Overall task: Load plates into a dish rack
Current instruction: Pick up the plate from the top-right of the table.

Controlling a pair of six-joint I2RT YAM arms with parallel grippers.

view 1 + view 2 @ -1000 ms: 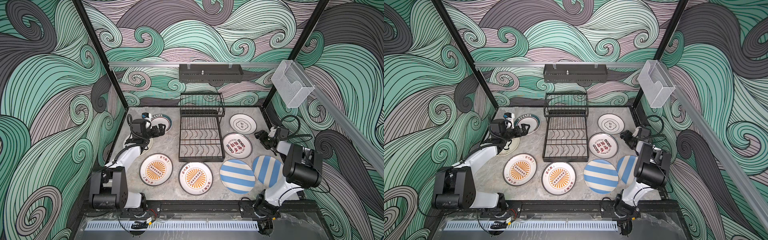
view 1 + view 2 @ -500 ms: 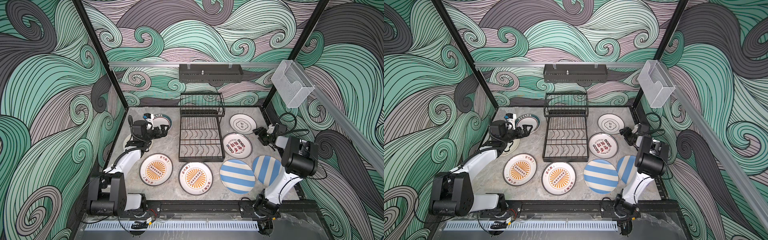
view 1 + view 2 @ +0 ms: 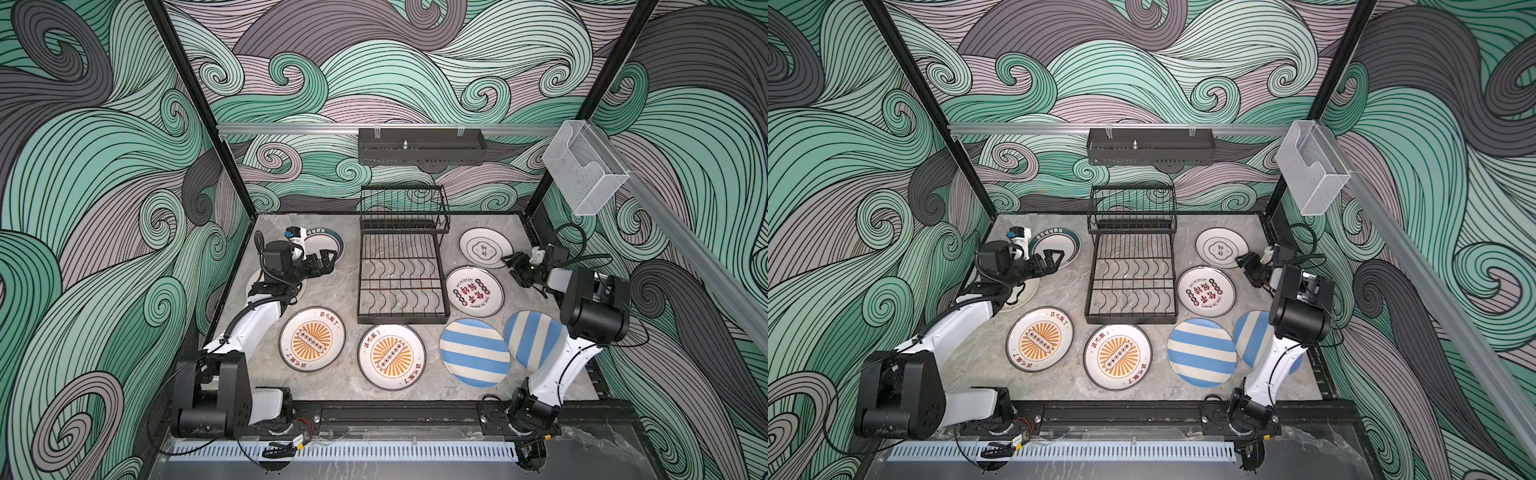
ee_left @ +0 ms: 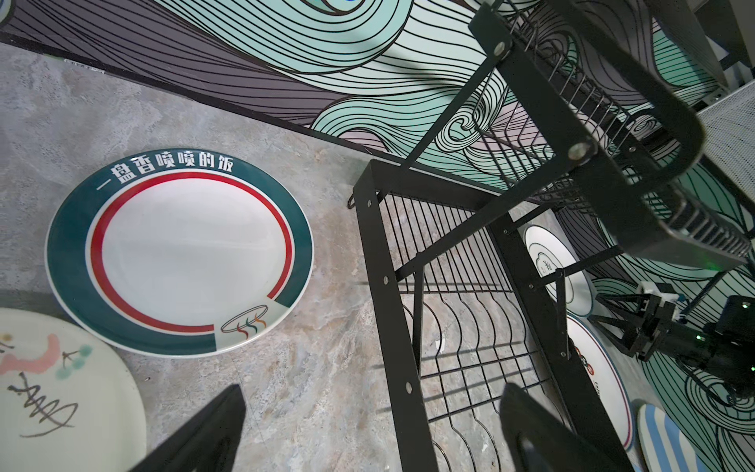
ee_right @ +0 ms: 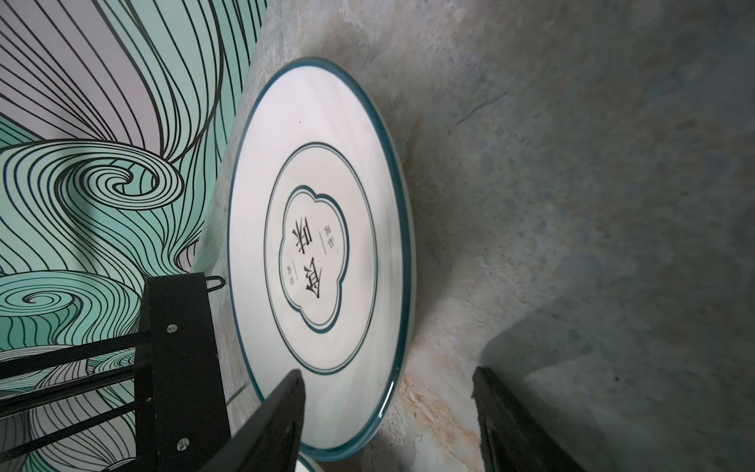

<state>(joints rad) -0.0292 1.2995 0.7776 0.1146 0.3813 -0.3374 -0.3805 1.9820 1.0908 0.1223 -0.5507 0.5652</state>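
Black left fingers (image 4: 200,441), wide and empty, have risen slightly; right fingers (image 5: 278,429) parted, empty.

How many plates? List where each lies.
8: teal-rimmed back left; pale one partly under left arm; two orange front; two striped front right; two whitish right of rack.

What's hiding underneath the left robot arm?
A whitish plate lies beneath the left arm. Its wrist view shows pink, green and black brush marks; from above the arm covers much of it.
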